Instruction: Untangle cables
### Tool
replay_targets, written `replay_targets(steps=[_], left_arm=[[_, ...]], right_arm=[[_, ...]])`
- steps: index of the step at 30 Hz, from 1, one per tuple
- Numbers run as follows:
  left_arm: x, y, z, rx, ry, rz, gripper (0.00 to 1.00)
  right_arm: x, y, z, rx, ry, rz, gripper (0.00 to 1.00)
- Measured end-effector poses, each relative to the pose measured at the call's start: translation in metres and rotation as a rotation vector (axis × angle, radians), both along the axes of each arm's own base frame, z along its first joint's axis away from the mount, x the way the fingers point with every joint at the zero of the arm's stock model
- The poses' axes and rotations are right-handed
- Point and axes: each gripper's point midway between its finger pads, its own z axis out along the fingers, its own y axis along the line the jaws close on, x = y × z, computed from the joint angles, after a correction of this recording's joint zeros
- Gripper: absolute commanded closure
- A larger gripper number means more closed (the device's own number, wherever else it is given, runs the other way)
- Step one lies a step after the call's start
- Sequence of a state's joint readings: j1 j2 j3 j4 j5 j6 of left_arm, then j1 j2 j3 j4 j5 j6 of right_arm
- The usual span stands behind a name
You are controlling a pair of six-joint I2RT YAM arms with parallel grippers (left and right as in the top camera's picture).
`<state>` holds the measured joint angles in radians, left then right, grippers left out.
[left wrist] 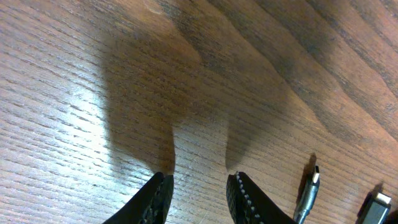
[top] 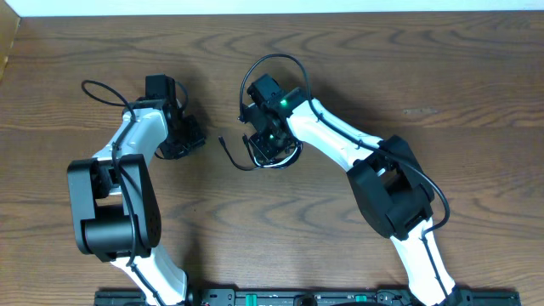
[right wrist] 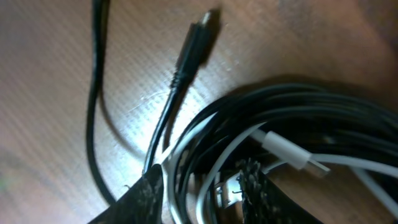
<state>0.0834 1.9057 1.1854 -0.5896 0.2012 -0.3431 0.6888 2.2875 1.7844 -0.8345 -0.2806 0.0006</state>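
Observation:
The cables (top: 287, 158) lie in a small coil at the table's middle, black and white strands looped together. A free black end (top: 226, 148) sticks out to the left. My right gripper (top: 270, 146) is down on the coil. In the right wrist view the right gripper (right wrist: 202, 183) stands open astride a bundle of black and white strands. A black plug (right wrist: 194, 38) and a white plug (right wrist: 287, 151) lie just ahead. My left gripper (top: 189, 136) sits left of the coil; the left gripper (left wrist: 199, 186) is open over bare wood, a cable plug (left wrist: 309, 193) to its right.
The wooden table (top: 442, 76) stretches wide around both arms. Thick black robot wires (top: 102, 89) arc over the left arm and the right arm (top: 280, 61). The table's far edge runs along the top of the overhead view.

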Motion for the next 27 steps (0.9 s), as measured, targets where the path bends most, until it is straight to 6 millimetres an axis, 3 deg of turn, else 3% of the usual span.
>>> replay_targets(steps=[8,14,19,27], left_arm=[[0.001,-0.008,0.001,-0.047,-0.006,-0.021,0.66],[0.001,-0.018,0.004,-0.095,-0.019,-0.061,0.65],[0.004,-0.037,0.01,-0.194,-0.059,-0.153,0.6],[0.005,-0.06,0.021,-0.321,-0.109,-0.257,0.57]], right_arm=[[0.015,-0.005,-0.002,-0.04,-0.051,-0.095,0.72],[0.02,-0.009,-0.002,-0.06,-0.058,-0.166,0.81],[0.027,-0.012,-0.002,-0.077,-0.077,-0.223,0.9],[0.035,-0.019,-0.002,-0.077,-0.076,-0.283,0.79]])
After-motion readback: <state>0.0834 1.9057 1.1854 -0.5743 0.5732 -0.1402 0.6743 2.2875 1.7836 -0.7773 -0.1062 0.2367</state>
